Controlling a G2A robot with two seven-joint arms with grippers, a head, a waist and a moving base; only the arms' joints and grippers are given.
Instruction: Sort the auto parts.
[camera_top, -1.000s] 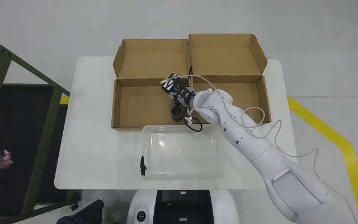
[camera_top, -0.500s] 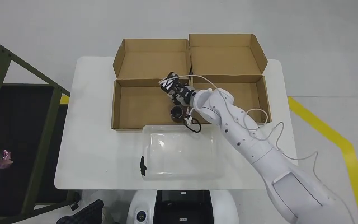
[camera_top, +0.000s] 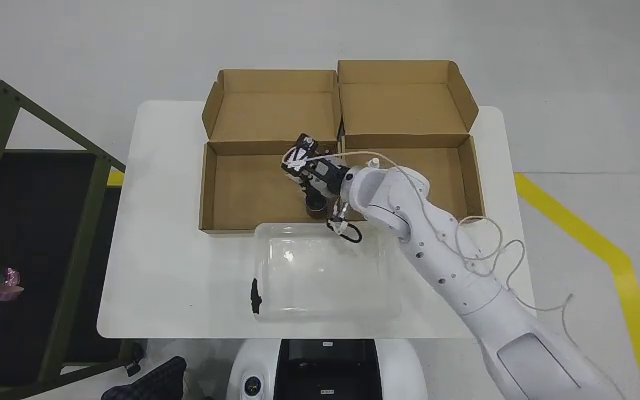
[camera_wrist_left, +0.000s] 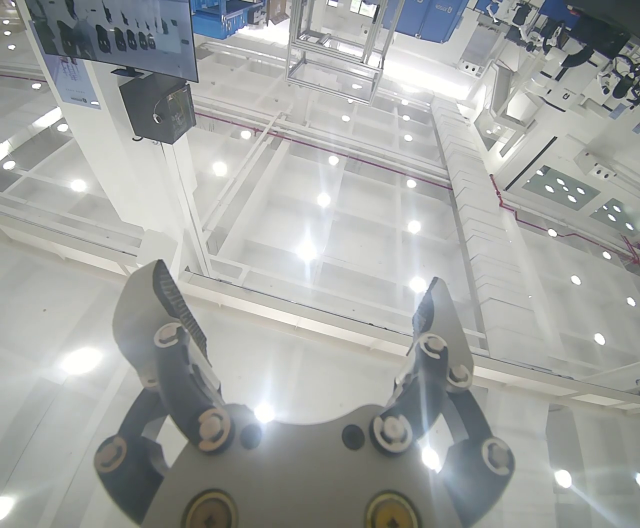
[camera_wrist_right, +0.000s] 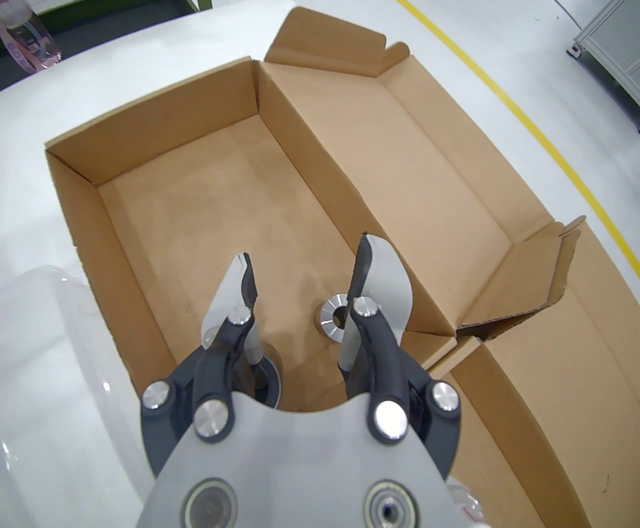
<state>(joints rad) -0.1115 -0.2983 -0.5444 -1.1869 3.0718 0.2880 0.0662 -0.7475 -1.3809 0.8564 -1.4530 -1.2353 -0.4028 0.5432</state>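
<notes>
My right gripper (camera_wrist_right: 305, 280) hangs open and empty high above the left cardboard box (camera_wrist_right: 175, 210). A silver round part (camera_wrist_right: 332, 317) lies on the box floor just past the right fingertip, not touching it. A dark ring-shaped part (camera_wrist_right: 267, 382) sits on the floor under the gripper's base. From above, the right gripper (camera_top: 303, 157) is over the left box (camera_top: 240, 190) near its right wall, with the dark ring (camera_top: 316, 205) beside it. My left gripper (camera_wrist_left: 300, 305) is open, empty, and points up at the ceiling.
A second open cardboard box (camera_top: 455, 175) adjoins the first on the right. A clear plastic bin (camera_top: 325, 270) stands on the white table (camera_top: 160, 250) in front of the boxes. A small black part (camera_top: 255, 293) lies at the bin's left wall.
The right arm's wrist and gripper have shifted slightly to the left over the left box. The dark ring has stayed where it was.
</notes>
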